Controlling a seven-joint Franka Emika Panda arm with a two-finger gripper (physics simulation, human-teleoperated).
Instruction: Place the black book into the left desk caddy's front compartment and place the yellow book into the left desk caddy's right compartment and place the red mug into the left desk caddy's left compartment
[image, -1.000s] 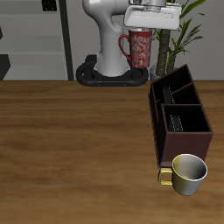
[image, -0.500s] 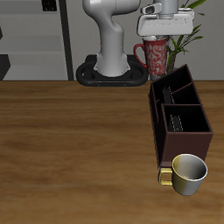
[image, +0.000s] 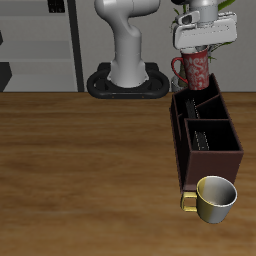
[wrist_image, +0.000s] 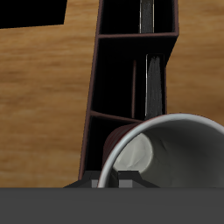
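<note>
Fingers (image: 196, 52) grip mottled red mug (image: 193, 70) above boxy wooden caddy (image: 206, 137).

The rounded pale-grey rim of a dark red mug (wrist_image: 166, 144) fills the near foreground, its inside dim with a lighter patch at the base. Beyond it stands the tall dark brown wooden desk caddy (wrist_image: 94, 79), seen from above, its dividers marking off separate cells. A thin dark book (wrist_image: 152, 83) stands upright in the middle cell, and another dark book (wrist_image: 146, 15) stands in the farther cell. Wood-grain tabletop (wrist_image: 44, 87) lies beside the caddy
</note>
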